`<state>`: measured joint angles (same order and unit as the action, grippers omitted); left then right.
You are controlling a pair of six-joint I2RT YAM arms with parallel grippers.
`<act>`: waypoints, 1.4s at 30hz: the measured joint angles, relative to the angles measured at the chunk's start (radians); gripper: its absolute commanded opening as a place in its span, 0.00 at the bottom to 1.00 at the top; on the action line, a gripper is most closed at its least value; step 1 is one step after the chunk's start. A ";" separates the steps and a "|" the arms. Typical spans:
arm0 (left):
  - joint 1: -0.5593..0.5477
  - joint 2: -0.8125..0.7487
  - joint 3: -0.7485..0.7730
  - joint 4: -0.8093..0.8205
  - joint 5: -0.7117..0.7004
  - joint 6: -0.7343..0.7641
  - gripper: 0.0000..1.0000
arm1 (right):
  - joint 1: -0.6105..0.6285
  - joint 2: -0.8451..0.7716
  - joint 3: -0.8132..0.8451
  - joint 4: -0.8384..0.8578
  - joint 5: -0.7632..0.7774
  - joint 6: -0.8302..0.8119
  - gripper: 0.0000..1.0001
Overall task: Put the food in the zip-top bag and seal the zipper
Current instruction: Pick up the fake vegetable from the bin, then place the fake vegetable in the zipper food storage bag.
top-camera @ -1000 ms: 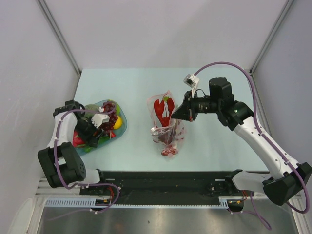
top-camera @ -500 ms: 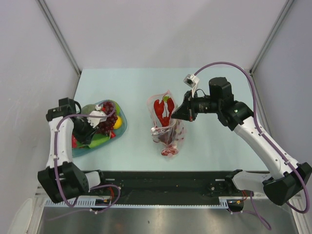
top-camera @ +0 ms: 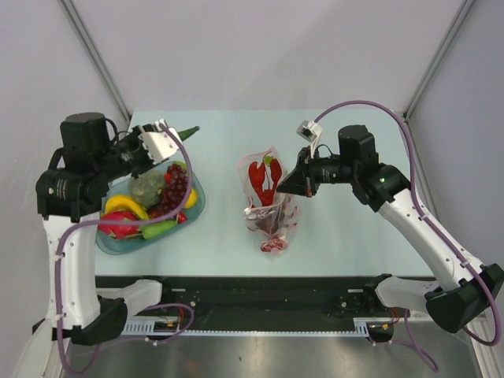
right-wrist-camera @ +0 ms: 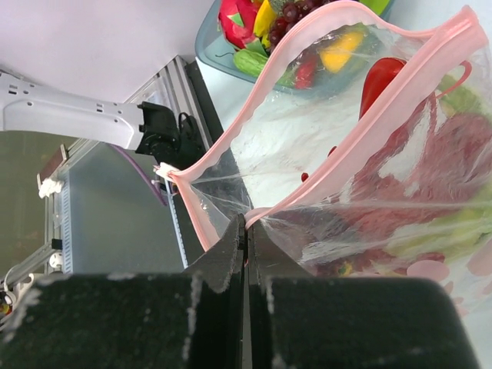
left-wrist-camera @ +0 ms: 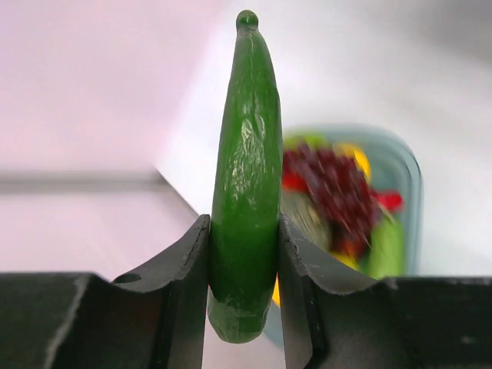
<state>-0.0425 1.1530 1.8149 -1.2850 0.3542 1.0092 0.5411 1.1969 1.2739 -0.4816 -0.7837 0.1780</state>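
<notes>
My left gripper (top-camera: 163, 142) is shut on a dark green cucumber-like toy vegetable (top-camera: 184, 132) and holds it above the dish's far edge. In the left wrist view the vegetable (left-wrist-camera: 246, 154) stands upright between the fingers of that gripper (left-wrist-camera: 244, 254). The clear zip-top bag (top-camera: 269, 206) stands mid-table with a red lobster (top-camera: 260, 179) inside. My right gripper (top-camera: 293, 183) is shut on the bag's right edge. In the right wrist view this gripper (right-wrist-camera: 246, 227) pinches the pink zipper strip (right-wrist-camera: 323, 46), and the mouth gapes open.
The translucent blue-green dish (top-camera: 197, 206) sits at the left with dark red grapes (top-camera: 175, 185), a yellow banana (top-camera: 122, 205), a pink fruit (top-camera: 118, 226) and green pieces. It also shows below the left gripper in the left wrist view (left-wrist-camera: 409, 177).
My left arm has risen out of the dish, carrying the green vegetable up and back. The right arm and the bag have not moved.
</notes>
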 measured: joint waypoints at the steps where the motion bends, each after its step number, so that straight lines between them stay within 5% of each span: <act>1: -0.046 -0.013 0.005 0.051 0.009 -0.002 0.33 | 0.000 0.000 0.000 0.000 -0.001 0.000 0.00; 7: -0.410 -0.033 -0.047 0.246 -0.064 0.154 0.30 | 0.000 -0.013 0.000 -0.017 -0.011 -0.018 0.00; 16: -0.682 -0.024 -0.226 0.326 -0.247 0.524 0.30 | 0.000 -0.026 0.000 -0.030 -0.024 -0.026 0.00; 22: -0.802 -0.029 -0.318 0.328 -0.347 0.686 0.36 | 0.000 -0.026 0.000 -0.030 -0.045 -0.026 0.00; 25: -0.846 -0.042 -0.383 0.363 -0.380 0.764 0.48 | 0.001 -0.026 0.000 -0.030 -0.053 -0.026 0.00; 32: -0.938 -0.027 -0.464 0.480 -0.396 0.890 1.00 | 0.007 -0.026 0.000 -0.030 -0.072 -0.026 0.00; 42: -0.947 -0.136 -0.478 0.533 -0.298 0.750 0.92 | -0.010 -0.024 0.047 -0.117 -0.103 -0.126 0.00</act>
<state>-0.9894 1.0172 1.3369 -0.7517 0.0563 1.7588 0.5316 1.1725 1.3212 -0.5987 -0.8871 0.0517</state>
